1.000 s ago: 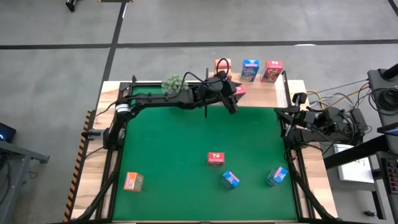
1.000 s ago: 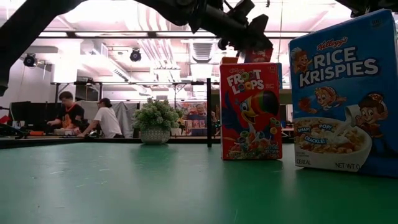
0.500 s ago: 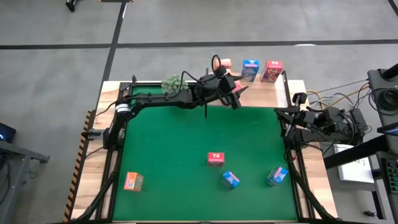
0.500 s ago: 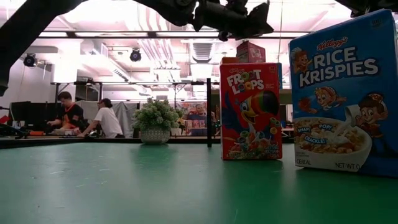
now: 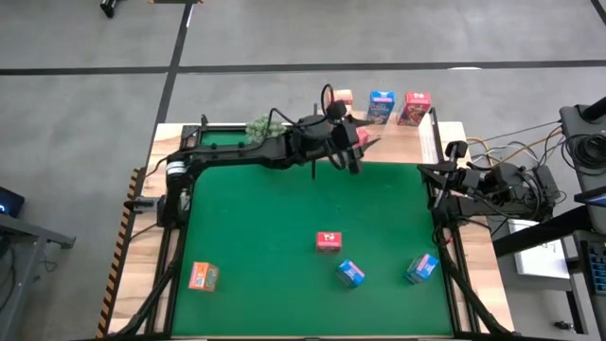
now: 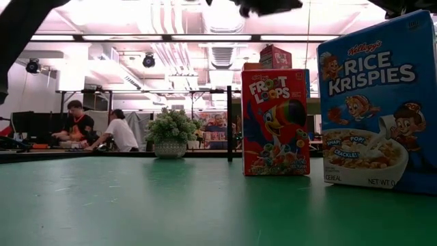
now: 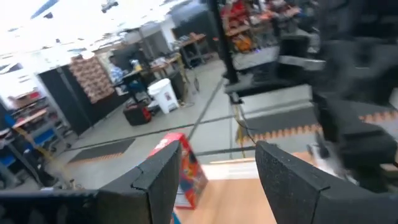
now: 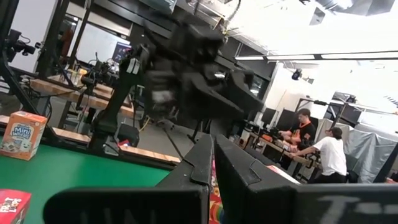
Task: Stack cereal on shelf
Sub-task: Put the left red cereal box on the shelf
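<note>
Worktop (image 5: 147, 284) with a big green mat (image 5: 275, 218) over most of it. The left arm stretches across the back of the mat, and the left gripper (image 5: 350, 152) hangs over the shelf (image 5: 393, 131). Its jaws are partly open with nothing between them. From its wrist camera a red cereal box (image 7: 188, 171) stands just past one finger, not gripped. The right arm is parked at the right edge of the worktop, and the right gripper (image 8: 213, 140) is closed tight on nothing. On the shelf there's an orange box (image 5: 343, 98), a blue box (image 5: 381, 106) and a red one (image 5: 414, 107) in a row. Loose on the mat, well apart from the shelf: a red box (image 5: 328, 242), two blue boxes (image 5: 350, 274) (image 5: 422, 268) and an orange one (image 5: 203, 277) (way off in the near left corner). Little green plant (image 5: 260, 126) sits at the back, partly under the left arm.
</note>
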